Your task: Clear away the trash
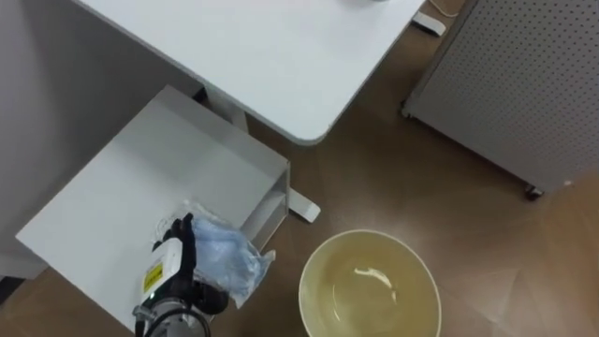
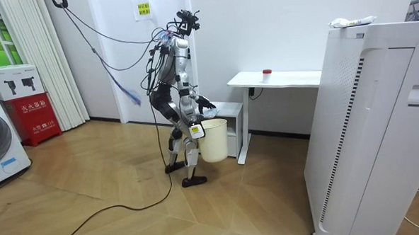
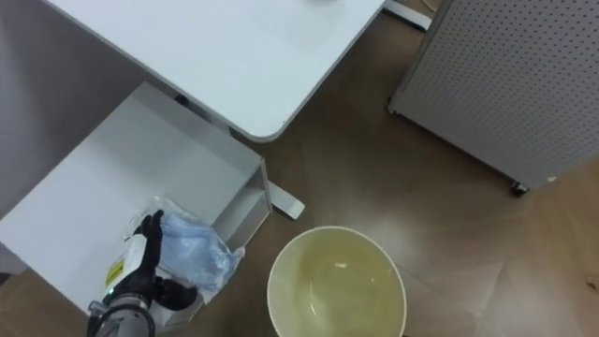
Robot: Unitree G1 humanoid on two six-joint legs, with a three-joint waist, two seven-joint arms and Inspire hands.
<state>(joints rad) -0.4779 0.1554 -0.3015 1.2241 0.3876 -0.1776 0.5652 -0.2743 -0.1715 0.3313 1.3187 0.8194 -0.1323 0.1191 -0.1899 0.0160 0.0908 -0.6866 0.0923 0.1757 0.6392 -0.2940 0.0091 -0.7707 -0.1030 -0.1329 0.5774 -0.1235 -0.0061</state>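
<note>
Left hand (image 1: pixel 173 267): my fingers are open against the crumpled pale-blue plastic bag (image 1: pixel 225 257), not gripping it.
Garbage: against that hand, at the 5 o'clock corner of the low white square table (image 1: pixel 159 159).
Bin: round cream plastic bin (image 1: pixel 323 253), open, at 3 o'clock of the bag, apart from it.
Right hand (image 2: pixel 194 131): closed on the bin, holding it.

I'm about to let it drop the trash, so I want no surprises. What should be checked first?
1. Left robot hand curled round the crumpled plastic bag: not ok, it is open.
2. Bag clear of the low white table: cannot tell.
3. Bin mouth open, facing up: ok.
4. Room inside bin: ok, looks empty.
5. Bin directly under the bag: not ok, it lies to the right.
</note>
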